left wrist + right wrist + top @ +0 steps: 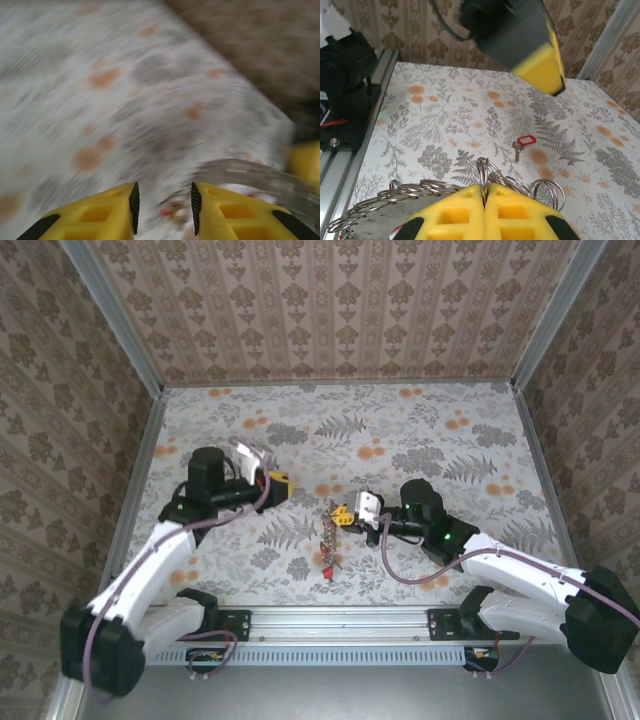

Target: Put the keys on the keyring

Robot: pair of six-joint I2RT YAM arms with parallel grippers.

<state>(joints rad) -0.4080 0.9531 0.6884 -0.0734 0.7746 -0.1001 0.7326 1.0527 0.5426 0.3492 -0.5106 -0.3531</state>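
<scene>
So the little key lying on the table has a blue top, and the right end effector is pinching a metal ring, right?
Not quite. The top of the key is red, not blue; the right wrist view shows it. The rest is right: it lies on the table, and the right end effector is pinching a metal ring.

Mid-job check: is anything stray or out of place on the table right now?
Yes. One red-headed key lies alone on the table, apart from the bunch of rings that the right gripper pinches shut. It looks loose, not threaded on any ring.
</scene>
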